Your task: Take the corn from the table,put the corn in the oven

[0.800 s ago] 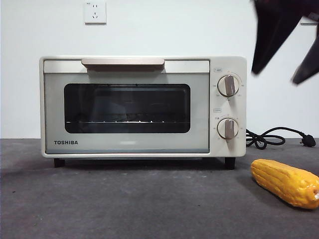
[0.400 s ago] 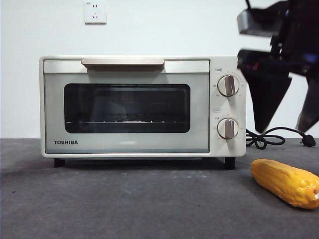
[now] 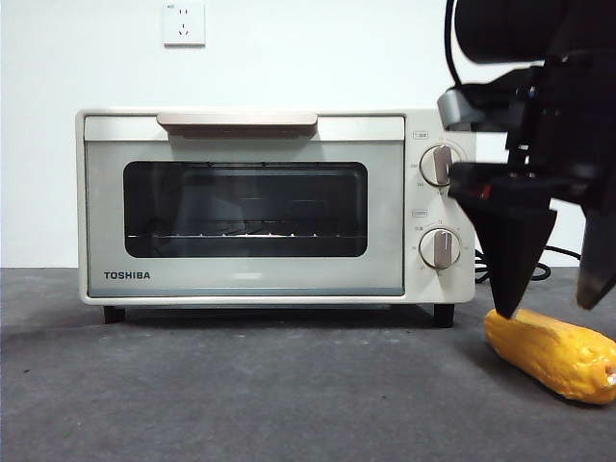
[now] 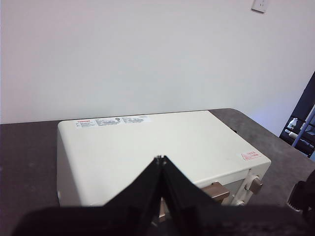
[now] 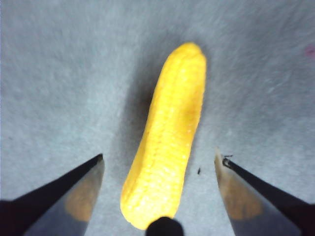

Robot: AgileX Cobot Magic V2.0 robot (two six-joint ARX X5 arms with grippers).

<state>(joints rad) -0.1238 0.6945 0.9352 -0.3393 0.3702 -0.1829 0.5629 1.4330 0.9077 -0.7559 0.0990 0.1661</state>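
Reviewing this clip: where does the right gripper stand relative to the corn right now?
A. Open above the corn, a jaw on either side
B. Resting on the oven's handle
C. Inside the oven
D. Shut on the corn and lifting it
A: the right gripper is open, its jaws straddling the corn, which lies on the table; the oven door is shut.

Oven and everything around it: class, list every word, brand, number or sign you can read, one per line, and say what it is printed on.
"TOSHIBA": on the oven door, lower corner, dark letters.
Small labels above the two knobs: too small to read.
Dial marks around the knobs: too small to read.
Long sticker on the oven's top: blurred, unreadable.
Small red-edged sticker on the top: unreadable.
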